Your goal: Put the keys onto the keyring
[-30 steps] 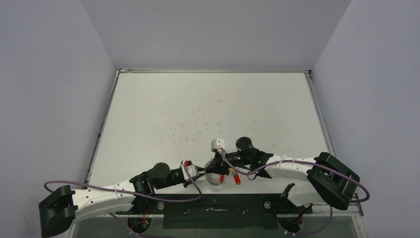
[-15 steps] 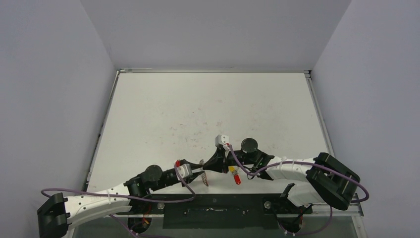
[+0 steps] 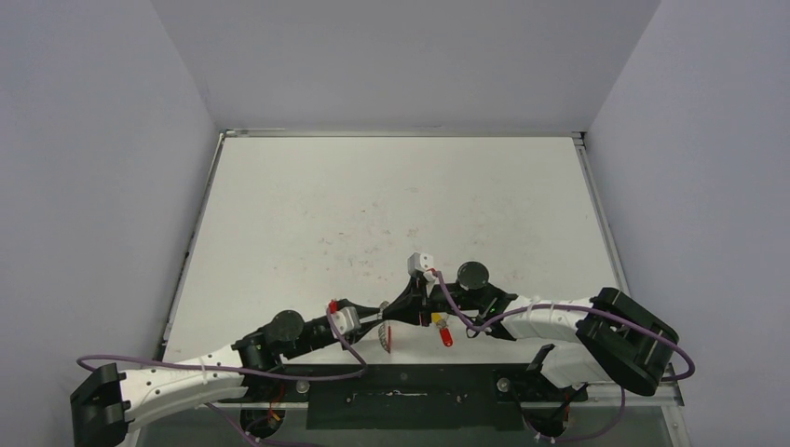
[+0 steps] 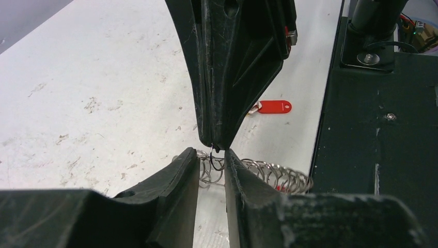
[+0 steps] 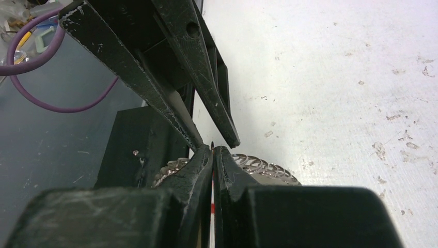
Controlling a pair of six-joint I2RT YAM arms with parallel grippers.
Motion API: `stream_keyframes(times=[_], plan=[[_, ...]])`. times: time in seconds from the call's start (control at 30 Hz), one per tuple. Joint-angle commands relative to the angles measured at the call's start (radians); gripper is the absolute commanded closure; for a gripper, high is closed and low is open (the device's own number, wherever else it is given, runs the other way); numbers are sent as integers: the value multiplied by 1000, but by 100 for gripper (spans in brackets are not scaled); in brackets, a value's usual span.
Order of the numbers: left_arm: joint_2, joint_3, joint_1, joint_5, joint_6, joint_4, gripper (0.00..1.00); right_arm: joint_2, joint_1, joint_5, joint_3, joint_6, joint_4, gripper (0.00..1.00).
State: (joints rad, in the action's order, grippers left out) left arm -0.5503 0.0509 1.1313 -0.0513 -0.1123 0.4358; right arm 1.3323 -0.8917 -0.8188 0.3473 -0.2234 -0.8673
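We find both claws meeting tip to tip near the front edge of the table (image 3: 391, 205). The right claw (image 5: 213, 150) is pinched together on a thin loop of the keyring (image 4: 274, 175). The left claw (image 4: 210, 155) stands slightly apart and straddles that loop without clearly gripping it. The rest of the coil lies just beside. We count one keyring and three keys: a red key hanging at the coil, the yellow key (image 3: 435, 318) and another red key (image 3: 446, 334). The last two lie loose just right of the tips, the red one's length running roughly near-to-far. The right arm is nearer, we judge, but busy.
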Motion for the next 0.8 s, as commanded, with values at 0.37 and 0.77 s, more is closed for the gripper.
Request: stream_keyframes(times=[0.37,0.77], plan=[[-75,22,4,6,-16,30,83,-40,-7,-32,10,-11,-143,100],[3,20,6,6,-23,57,78,-42,-7,-28,2,0,-123,100]])
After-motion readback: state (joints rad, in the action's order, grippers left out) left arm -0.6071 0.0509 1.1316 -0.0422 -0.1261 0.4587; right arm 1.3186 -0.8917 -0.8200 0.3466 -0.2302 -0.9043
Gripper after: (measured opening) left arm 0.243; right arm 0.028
